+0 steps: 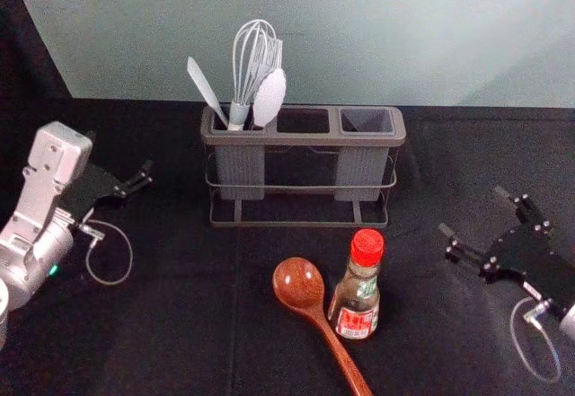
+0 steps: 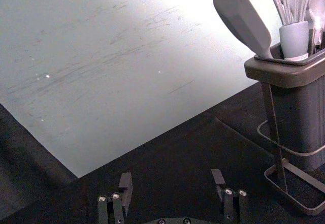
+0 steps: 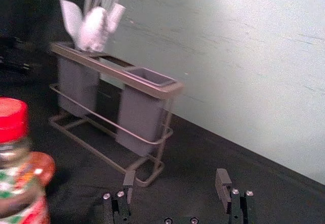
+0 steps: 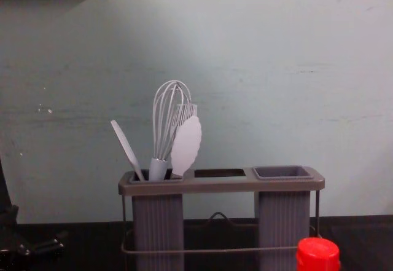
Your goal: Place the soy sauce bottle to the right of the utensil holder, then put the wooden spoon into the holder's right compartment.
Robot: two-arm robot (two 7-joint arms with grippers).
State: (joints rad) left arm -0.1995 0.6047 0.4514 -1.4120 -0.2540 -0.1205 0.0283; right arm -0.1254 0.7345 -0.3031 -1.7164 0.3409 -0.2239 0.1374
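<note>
The black table cloth (image 1: 180, 324) runs beneath both pairs of fingers. On it the utensil holder (image 1: 305, 225) stands between the two pairs, to the left of the right gripper's fingers and somewhat farther from the robot. The right gripper (image 1: 473, 212) hangs over the right side, its fingers spread wide with nothing between them; the left gripper (image 2: 171, 177) idles left of the holder, likewise spread and empty. The wooden spoon (image 1: 299, 284) lies left of the right fingers and nearer the robot, its handle pointing back. The soy sauce bottle (image 1: 356, 297) stands upright between spoon and right fingers, just beside the spoon. Fetching it looks like the step in hand: bring the right fingers back and across, keep them open, and ease one into the narrow gap on the spoon's side so the spoon isn't shoved. Close on the glass body, below the red cap (image 1: 367, 247), then lift straight and carry it level to the spot between the holder's right end and where those fingers now hang. Set it down gently, open fully, and withdraw without tipping it; leave the right compartment (image 1: 367, 121) reachable for the spoon.
</note>
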